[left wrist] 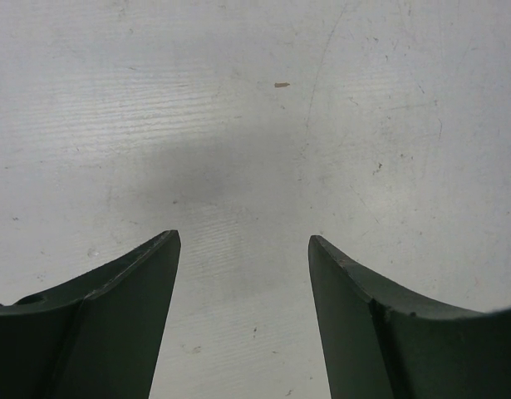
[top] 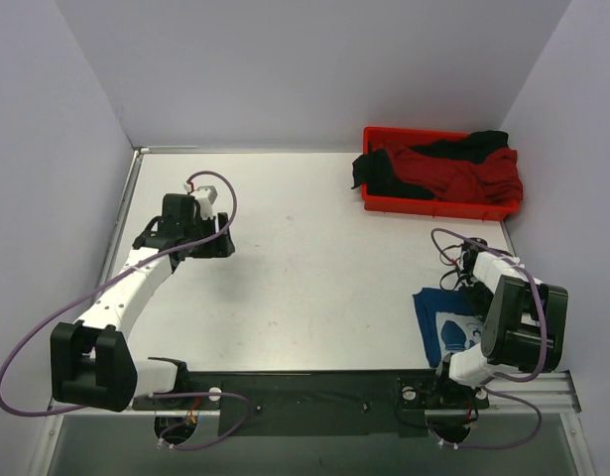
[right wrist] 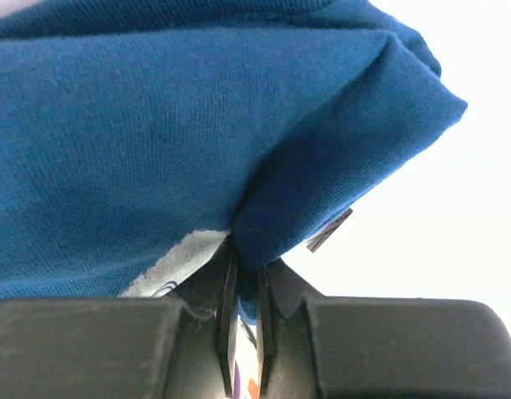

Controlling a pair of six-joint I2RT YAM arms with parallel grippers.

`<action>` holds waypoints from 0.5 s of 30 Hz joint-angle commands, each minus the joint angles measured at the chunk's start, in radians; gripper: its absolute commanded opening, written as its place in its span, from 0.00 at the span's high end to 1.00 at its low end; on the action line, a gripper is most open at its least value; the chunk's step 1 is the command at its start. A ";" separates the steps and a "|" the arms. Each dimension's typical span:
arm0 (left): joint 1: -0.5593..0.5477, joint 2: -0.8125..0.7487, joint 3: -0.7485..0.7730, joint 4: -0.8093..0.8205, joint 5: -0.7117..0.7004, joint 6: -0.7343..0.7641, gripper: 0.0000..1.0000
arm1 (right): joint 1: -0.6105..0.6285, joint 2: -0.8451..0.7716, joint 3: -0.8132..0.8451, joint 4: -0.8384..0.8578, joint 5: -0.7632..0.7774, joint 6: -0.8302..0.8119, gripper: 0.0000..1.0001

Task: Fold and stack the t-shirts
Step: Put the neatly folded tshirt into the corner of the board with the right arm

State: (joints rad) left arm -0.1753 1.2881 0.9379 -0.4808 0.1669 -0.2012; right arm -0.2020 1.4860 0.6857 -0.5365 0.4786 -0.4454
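The right gripper (right wrist: pixel 247 278) pinches only a thin fold of shirt (right wrist: pixel 155 141), which could slip; the left gripper (left wrist: pixel 244 245) gapes, empty.

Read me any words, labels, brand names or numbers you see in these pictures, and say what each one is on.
No text can be read anywhere.
Blue shirt: a white print, partly hidden, no letters legible.
Small tag by the shirt's fold: too blurred to read.
Tray and red shirt: no markings seen.
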 commanded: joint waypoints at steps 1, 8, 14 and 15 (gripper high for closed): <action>-0.001 -0.038 0.041 0.031 -0.043 0.028 0.27 | -0.123 -0.021 -0.017 0.038 0.101 -0.079 1.00; 0.008 -0.023 0.044 0.025 -0.046 0.039 0.27 | -0.234 0.011 0.044 0.101 0.103 -0.205 1.00; 0.017 -0.019 0.044 0.022 -0.047 0.043 0.27 | -0.290 0.045 0.093 0.127 0.155 -0.181 0.74; 0.017 -0.019 0.041 0.021 -0.046 0.043 0.27 | -0.318 0.043 0.116 0.133 0.172 -0.161 0.52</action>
State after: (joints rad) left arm -0.1669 1.2842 0.9379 -0.4816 0.1322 -0.1711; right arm -0.4561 1.5227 0.7330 -0.4038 0.5461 -0.6197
